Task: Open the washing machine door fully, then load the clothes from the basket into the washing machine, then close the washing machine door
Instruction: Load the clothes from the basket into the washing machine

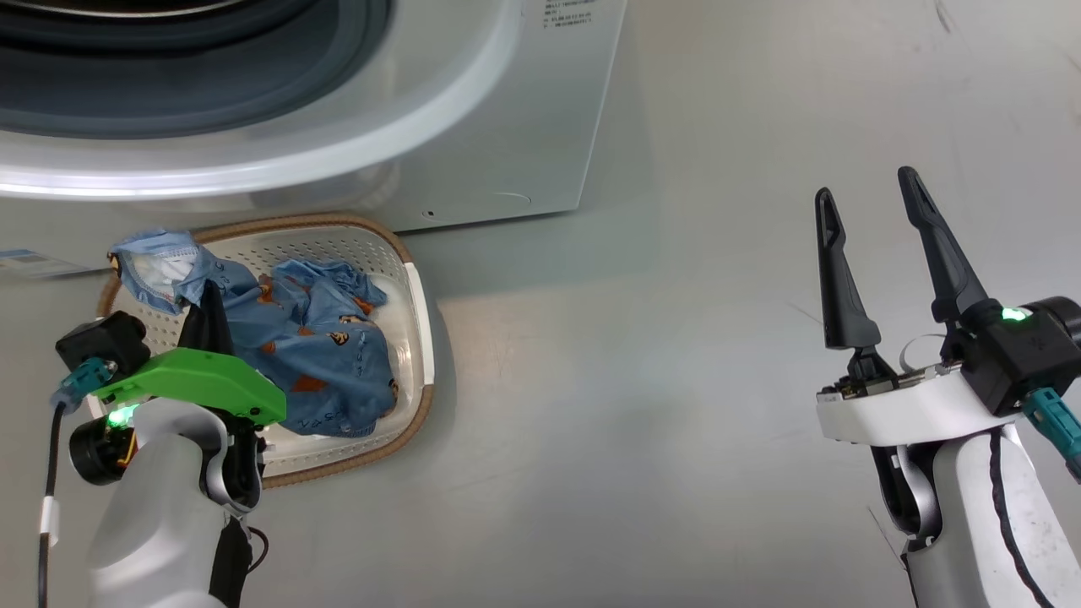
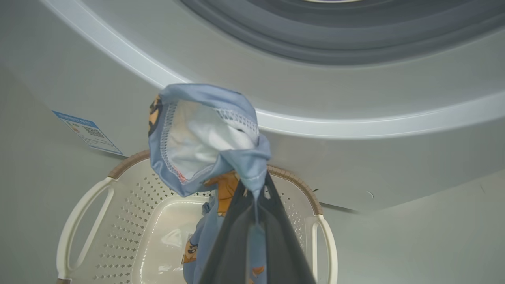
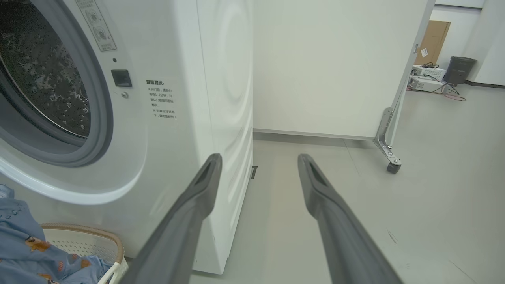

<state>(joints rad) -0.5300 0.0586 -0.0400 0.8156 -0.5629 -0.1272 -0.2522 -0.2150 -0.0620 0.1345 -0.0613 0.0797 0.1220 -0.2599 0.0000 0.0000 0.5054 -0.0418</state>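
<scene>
Left wrist view: the left gripper (image 2: pixel 258 189) is clenched on a fold of the clothes (image 2: pixel 205 134). Blue fabric with white lining is bunched above the fingertips at frame centre, over the basket (image 2: pixel 83 221). A blue label (image 2: pixel 88 132) sits mid-left on the washing machine (image 2: pixel 375 165).

The head view adds the wider layout. More blue fabric lies heaped in the basket at lower left, and the basket stands just beside the machine's front. The right gripper (image 1: pixel 866 186), at the right of the frame, is over bare floor (image 1: pixel 642 405), well apart from the basket. Its fingers are spread wide, holding and touching nothing.

The right wrist view brings in the perforated drum (image 3: pixel 43 79) at upper left, uncovered inside the grey gasket (image 3: pixel 100 118). Beyond the machine's side stands a white panel (image 3: pixel 327 67) on a caster (image 3: pixel 393 167). A cardboard box (image 3: pixel 432 41) and a grey bin (image 3: pixel 459 69) are at upper right.
</scene>
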